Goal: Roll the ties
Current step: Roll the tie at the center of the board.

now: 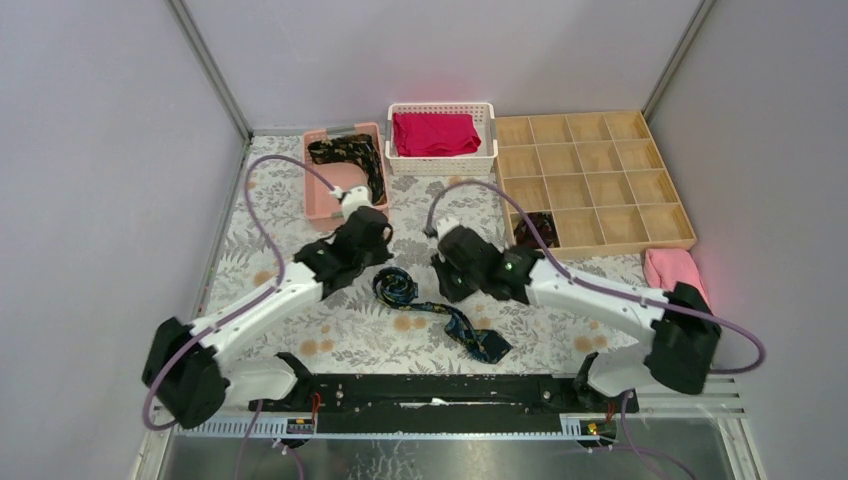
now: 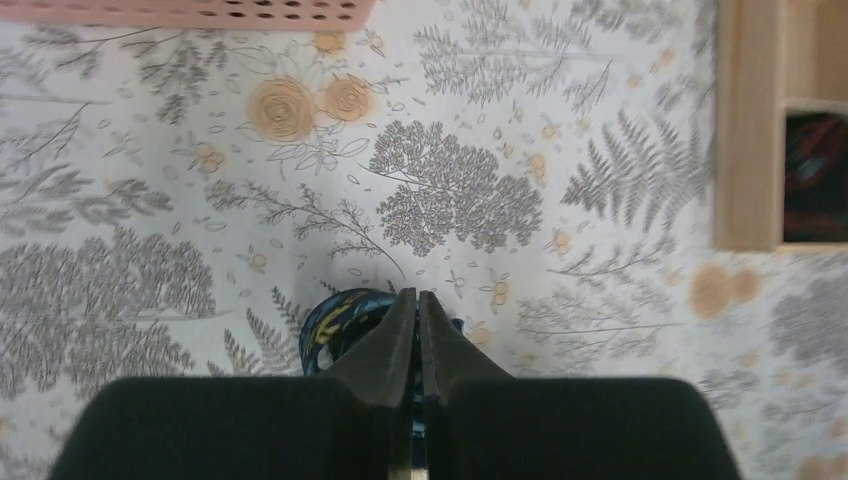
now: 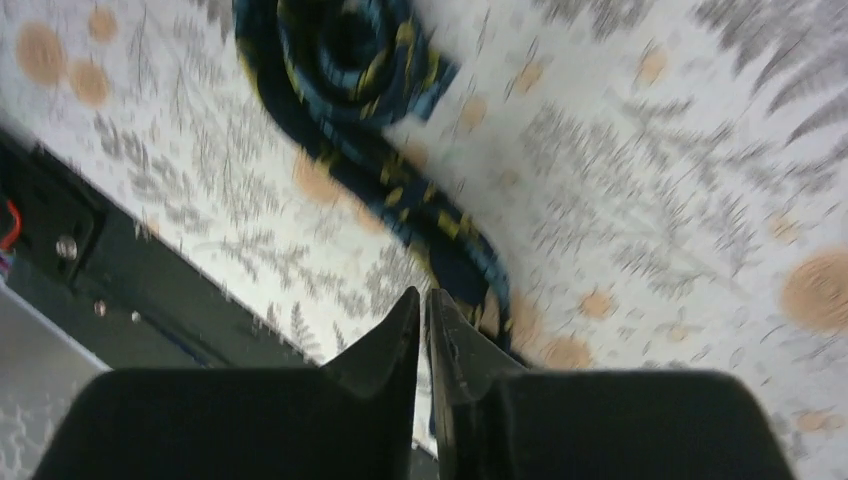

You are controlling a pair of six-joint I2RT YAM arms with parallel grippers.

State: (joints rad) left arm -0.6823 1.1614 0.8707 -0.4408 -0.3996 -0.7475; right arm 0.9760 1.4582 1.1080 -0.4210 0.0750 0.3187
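Overhead view: a floral tie lies on the table between the two arms. Its end nearer the left arm is wound into a loose coil, and the remaining strip runs toward the right arm and the near edge.

Left gripper: fingers drawn together to a thin slit, tips well above the table, clear of the coil. No fabric is pinched between them.

Right gripper: fingers likewise together, tips well above the flat strip. This view is blurred, but there is no contact.

Far side: a second tie lies in the pink bin. A coiled tie occupies one near compartment of the wooden tray. A white basket holds a red cloth. A pink towel lies beside the tray.
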